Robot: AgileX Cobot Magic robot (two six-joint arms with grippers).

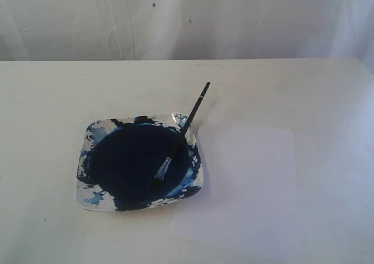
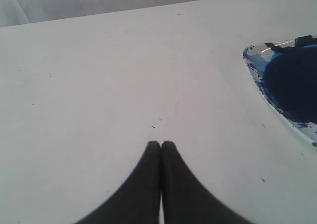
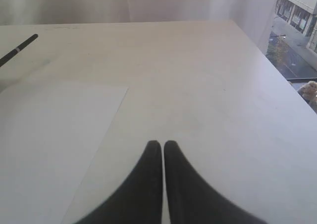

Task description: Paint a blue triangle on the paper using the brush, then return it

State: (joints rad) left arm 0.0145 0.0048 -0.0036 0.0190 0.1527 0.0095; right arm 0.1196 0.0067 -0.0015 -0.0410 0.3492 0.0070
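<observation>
The black-handled brush leans in the paint dish, bristles in the dark navy paint and handle end sticking out over the dish's far right rim. The white paper lies flat just right of the dish and looks blank; no blue triangle shows on it. Neither gripper appears in the exterior view. My left gripper is shut and empty over bare table, apart from the dish. My right gripper is shut and empty beside the paper; the brush's handle end shows far off.
The white tabletop runs to a white curtain at the back. In the right wrist view the table's edge drops off toward a window with a street below.
</observation>
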